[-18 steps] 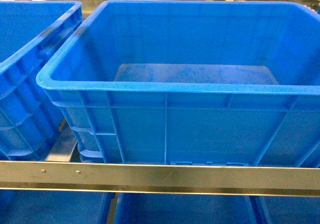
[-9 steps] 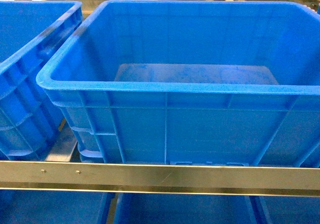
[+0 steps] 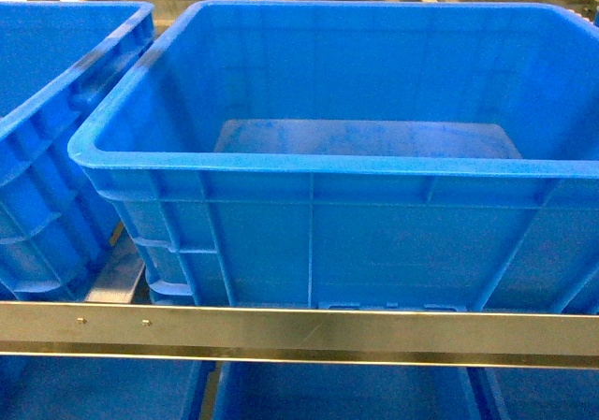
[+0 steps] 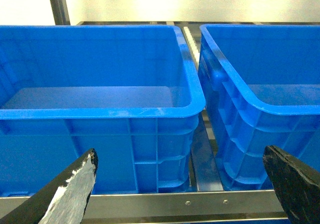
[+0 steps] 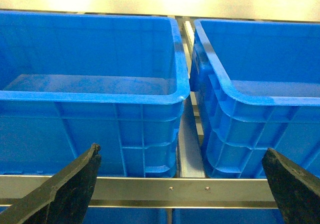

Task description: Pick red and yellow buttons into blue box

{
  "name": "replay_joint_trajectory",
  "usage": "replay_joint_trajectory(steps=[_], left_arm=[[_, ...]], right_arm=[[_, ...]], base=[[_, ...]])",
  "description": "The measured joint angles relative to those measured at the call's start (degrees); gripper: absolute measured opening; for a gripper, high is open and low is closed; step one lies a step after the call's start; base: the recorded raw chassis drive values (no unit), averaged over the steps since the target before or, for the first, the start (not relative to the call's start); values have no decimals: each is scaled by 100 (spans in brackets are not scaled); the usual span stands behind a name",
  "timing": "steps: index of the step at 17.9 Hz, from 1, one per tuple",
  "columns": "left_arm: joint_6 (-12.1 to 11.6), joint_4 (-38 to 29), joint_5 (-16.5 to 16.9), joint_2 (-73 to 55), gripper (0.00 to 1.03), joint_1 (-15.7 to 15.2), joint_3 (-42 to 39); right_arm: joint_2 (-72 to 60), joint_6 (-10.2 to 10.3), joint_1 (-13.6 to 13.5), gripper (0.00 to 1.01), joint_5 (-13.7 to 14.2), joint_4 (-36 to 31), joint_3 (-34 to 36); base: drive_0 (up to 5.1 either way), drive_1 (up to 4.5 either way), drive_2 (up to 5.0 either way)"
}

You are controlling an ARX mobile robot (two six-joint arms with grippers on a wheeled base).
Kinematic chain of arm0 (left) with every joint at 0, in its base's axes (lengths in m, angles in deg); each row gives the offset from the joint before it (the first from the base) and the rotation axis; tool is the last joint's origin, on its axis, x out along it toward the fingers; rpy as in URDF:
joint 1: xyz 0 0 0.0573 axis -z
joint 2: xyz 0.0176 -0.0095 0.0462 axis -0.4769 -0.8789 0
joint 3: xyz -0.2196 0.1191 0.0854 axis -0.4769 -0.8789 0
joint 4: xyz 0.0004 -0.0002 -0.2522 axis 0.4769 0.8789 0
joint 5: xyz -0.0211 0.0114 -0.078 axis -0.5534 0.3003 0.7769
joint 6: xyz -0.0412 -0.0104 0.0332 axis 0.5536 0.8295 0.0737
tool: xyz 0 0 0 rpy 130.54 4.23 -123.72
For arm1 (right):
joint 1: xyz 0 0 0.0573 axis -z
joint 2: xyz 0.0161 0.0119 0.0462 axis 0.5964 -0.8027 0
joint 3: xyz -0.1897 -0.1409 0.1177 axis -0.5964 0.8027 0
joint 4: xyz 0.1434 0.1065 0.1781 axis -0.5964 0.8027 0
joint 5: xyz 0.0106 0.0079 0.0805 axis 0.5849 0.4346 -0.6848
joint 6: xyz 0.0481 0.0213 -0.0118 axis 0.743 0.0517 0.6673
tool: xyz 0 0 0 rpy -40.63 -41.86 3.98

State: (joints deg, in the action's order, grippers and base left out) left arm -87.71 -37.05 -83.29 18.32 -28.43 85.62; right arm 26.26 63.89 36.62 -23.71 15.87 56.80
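Observation:
The red and yellow buttons are out of view in every frame. A large blue box (image 3: 309, 165) fills the middle of the head view on a shelf, and the part of its floor that shows is bare. Neither gripper appears in the head view. My left gripper (image 4: 180, 156) is open, its dark fingertips (image 4: 85, 176) wide apart with nothing between them, facing the gap between two blue boxes (image 4: 100, 113). My right gripper (image 5: 181, 153) is open too and holds nothing, in front of the same kind of gap beside a blue box (image 5: 100, 97).
A metal shelf rail (image 3: 299, 331) runs across in front of the boxes. Another blue box (image 3: 75, 72) stands to the left, and more blue boxes (image 3: 337, 392) sit on the tier below. Further boxes show at the right of each wrist view (image 4: 235, 84) (image 5: 235, 97).

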Motion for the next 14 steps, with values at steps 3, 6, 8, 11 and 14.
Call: replay_joint_trajectory(steps=[3,6,8,11,14], left_arm=[[0,0,0,0,98,0,0],[0,0,0,0,98,0,0],[0,0,0,0,98,0,0],[0,0,0,0,98,0,0],[0,0,0,0,98,0,0]], right_arm=[[0,2,0,98,0,0,0],[0,0,0,98,0,2,0],[0,0,0,98,0,0,0],[0,2,0,98,0,0,0],[0,2,0,98,0,0,0]], base=[[0,0,0],[0,0,0],[0,0,0],[0,0,0],[0,0,0]])
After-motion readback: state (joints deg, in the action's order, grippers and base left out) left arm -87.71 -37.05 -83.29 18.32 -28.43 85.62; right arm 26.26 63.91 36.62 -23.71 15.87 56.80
